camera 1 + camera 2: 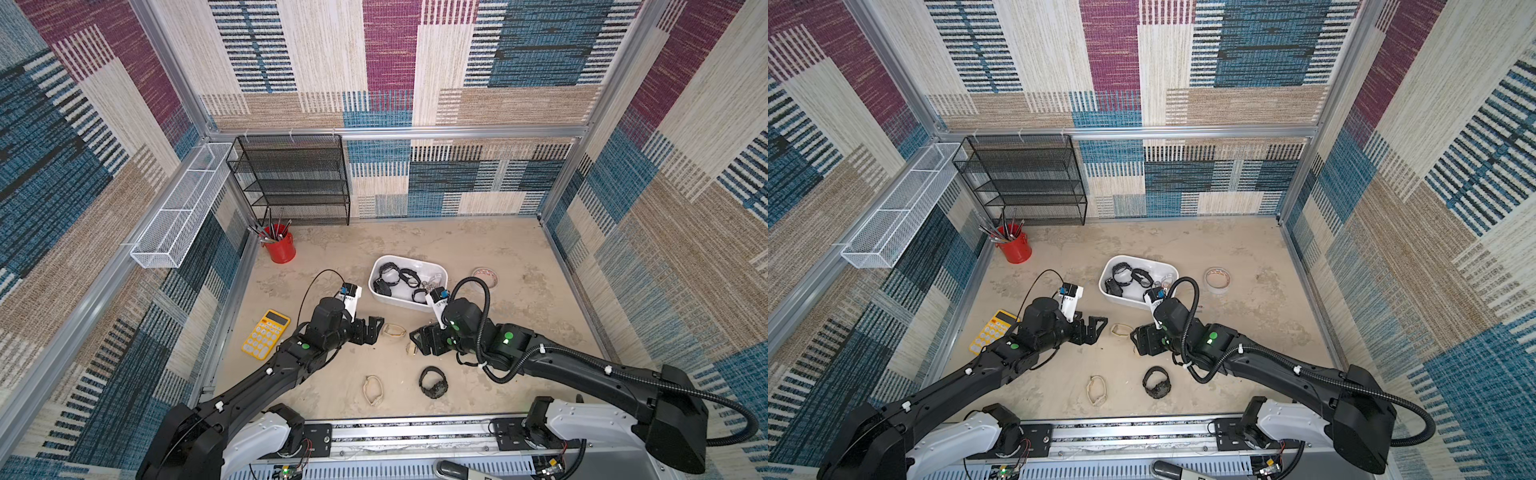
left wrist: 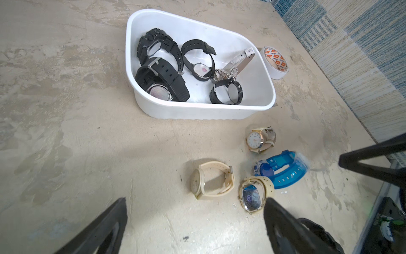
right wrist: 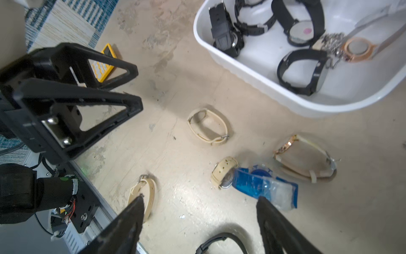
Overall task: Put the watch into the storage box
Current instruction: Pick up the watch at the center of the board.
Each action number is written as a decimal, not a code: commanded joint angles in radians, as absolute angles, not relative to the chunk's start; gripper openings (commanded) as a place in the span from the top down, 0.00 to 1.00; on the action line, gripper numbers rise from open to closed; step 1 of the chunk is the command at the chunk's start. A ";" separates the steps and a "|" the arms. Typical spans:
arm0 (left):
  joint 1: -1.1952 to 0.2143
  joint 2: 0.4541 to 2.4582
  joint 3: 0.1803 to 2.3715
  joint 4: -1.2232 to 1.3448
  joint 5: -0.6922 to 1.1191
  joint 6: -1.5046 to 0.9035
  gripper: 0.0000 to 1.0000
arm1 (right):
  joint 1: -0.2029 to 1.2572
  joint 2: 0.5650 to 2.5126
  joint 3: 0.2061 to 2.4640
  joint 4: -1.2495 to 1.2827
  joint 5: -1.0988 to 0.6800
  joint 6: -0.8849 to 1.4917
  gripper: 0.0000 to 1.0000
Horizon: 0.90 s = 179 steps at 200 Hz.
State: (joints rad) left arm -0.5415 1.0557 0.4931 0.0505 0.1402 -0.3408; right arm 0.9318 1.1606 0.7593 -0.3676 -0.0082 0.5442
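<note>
Blue and translucent, blurred at the strap: found the blue watch on the table just ahead of the right gripper, well below the fingertips, touching a square-faced cream watch and near a gold-rimmed watch. Saw both sets of jaws spread and gripping nothing, with the left gripper poised near a round-faced cream watch. Judged the step a pick of the blue watch. Needed to set the fingers squarely across the strap rather than the bulky case, and to stay clear of the cream neighbour so as not to drag two along. Needed afterwards a lift high enough to clear the rim of the storage box, close by and already holding several black watches.
</note>
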 commanded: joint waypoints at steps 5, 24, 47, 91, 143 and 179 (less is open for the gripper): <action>-0.541 1.035 0.469 0.097 0.145 -0.354 0.02 | 0.989 1.188 0.782 -0.485 0.007 0.663 0.22; -0.542 1.025 0.459 0.102 0.143 -0.355 0.02 | 1.052 1.236 0.800 -0.539 0.048 0.723 0.26; -0.541 1.019 0.454 0.106 0.140 -0.351 0.02 | 1.125 1.288 0.814 -0.568 0.076 0.795 0.30; -0.541 1.002 0.448 0.097 0.132 -0.339 0.03 | 1.230 1.371 0.845 -0.642 0.113 0.880 0.38; -0.541 0.986 0.443 0.089 0.128 -0.335 0.03 | 1.260 1.436 0.862 -0.649 0.135 0.882 0.50; -0.540 0.979 0.443 0.083 0.121 -0.333 0.03 | 1.259 1.462 0.862 -0.636 0.160 0.875 0.55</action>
